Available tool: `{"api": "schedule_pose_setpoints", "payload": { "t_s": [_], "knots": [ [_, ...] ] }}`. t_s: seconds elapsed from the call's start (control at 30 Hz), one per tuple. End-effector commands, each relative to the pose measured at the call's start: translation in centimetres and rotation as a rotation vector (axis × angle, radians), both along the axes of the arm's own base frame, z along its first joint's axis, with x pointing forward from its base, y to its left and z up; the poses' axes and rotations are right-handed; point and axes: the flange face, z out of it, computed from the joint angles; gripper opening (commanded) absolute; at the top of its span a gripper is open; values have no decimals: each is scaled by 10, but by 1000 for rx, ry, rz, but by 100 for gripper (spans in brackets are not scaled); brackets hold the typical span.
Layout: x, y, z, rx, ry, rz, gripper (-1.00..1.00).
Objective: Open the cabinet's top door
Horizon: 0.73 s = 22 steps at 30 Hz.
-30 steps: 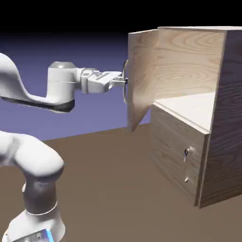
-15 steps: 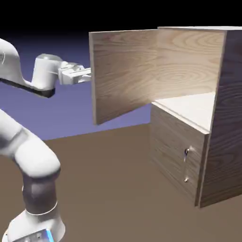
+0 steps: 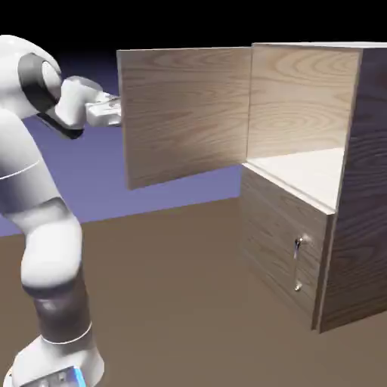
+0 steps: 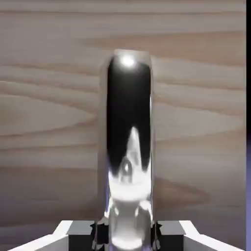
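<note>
Between my fingertips sits the handle (image 4: 128,147), a glossy silver bar filling the middle of the hand view, and my gripper (image 4: 125,234) is pinched tight on it, jaws pressed against its two sides. Right behind the bar lies the wood grain of the top door (image 3: 185,113).

From the exterior view, my gripper (image 3: 113,110) meets the door at its free edge, on the face turned away from that camera, so the handle itself is hidden there. The door stands swung far out from the cabinet (image 3: 332,174), hinged at the far end from me, its panel reaching from the hinge line all the way back to my gripper. Beyond the door, well away from my gripper, the upper compartment lies bare, its pale shelf (image 3: 306,170) in full sight.

I judge the task as good as done: the opening is fully exposed and the door stands wide. What is left, at most, is a little more swing if the door has any travel remaining, and then letting go of the bar.

Counting: one cabinet, standing on the worktop (image 3: 181,287); two front panels, the top door open and the lower panel (image 3: 280,242) shut below the shelf; one small handle (image 3: 298,246) on that lower panel; one arm, one gripper.
</note>
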Motion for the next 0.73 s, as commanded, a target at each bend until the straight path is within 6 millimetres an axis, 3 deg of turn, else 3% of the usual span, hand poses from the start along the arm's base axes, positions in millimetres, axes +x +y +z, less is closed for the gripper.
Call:
{"api": "schedule_pose_setpoints", "payload": {
  "t_s": [0.0, 0.37, 0.7],
  "knots": [
    [0, 2, 0, 0, 0, -7, -100],
    [4, 20, 0, 0, 0, -56, -100],
    [18, 71, 0, 0, 0, -194, -100]
  ]
}}
